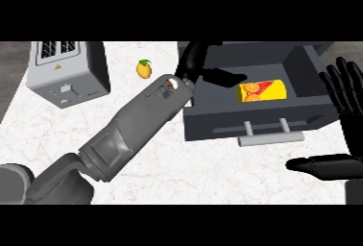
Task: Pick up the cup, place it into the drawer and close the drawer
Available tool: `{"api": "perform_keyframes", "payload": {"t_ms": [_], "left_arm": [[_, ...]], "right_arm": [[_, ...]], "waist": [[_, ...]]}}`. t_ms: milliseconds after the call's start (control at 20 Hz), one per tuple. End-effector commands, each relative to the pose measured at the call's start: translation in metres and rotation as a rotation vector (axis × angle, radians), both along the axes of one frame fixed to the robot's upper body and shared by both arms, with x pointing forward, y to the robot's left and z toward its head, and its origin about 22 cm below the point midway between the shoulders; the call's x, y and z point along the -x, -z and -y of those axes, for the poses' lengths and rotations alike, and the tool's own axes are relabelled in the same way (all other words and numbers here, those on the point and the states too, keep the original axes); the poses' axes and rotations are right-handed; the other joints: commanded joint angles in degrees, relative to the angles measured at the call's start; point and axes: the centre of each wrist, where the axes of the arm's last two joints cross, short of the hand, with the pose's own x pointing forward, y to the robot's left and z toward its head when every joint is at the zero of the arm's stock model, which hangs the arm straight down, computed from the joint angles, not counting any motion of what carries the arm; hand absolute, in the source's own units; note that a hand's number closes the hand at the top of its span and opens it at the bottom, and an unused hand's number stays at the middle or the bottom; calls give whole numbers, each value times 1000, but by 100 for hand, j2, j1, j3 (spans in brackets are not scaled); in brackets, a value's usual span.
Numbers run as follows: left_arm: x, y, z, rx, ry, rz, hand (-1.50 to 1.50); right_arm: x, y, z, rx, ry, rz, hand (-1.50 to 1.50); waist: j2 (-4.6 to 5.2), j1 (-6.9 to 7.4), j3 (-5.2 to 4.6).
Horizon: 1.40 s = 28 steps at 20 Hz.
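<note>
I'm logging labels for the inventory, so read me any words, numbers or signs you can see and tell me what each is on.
No readable words or numbers.
Toaster: a small orange triangle sign on top, its mark too small to read.
Yellow cup in the drawer: orange fruit-slice pictures, no lettering visible.

You look down on a white marbled table [163,158] with faint grey veins. A grey toaster [67,72] stands near its far left corner, a mango [144,68] lies beside it, and dark grey floor [10,72] shows at left.
</note>
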Motion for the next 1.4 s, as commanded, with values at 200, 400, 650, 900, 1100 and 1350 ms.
{"api": "perform_keyframes", "payload": {"t_ms": [200, 400, 650, 900, 1100, 1350], "left_arm": [[3, 0, 3, 95, 7, 107, -150], [14, -14, 16, 177, 35, 118, -150], [3, -30, 8, 232, 16, 126, -150], [3, -30, -9, 297, -15, 78, -150], [-2, -54, -28, 282, -25, 86, -150], [4, -51, -80, 326, -79, 80, -150]], "right_arm": [[2, -6, 1, -124, -131, -7, -150], [9, -11, 20, -75, -188, -18, 150], [29, -22, 16, 124, -184, 4, 150], [43, -12, 2, 246, -215, -70, 150], [37, -11, -2, 360, -149, -53, 150], [31, -6, -7, 418, -77, -89, 150]], "waist": [[-9, 5, -6], [-69, 197, -5], [-115, 395, -9], [-135, 492, -10], [-140, 555, -8], [-150, 605, -8]]}}
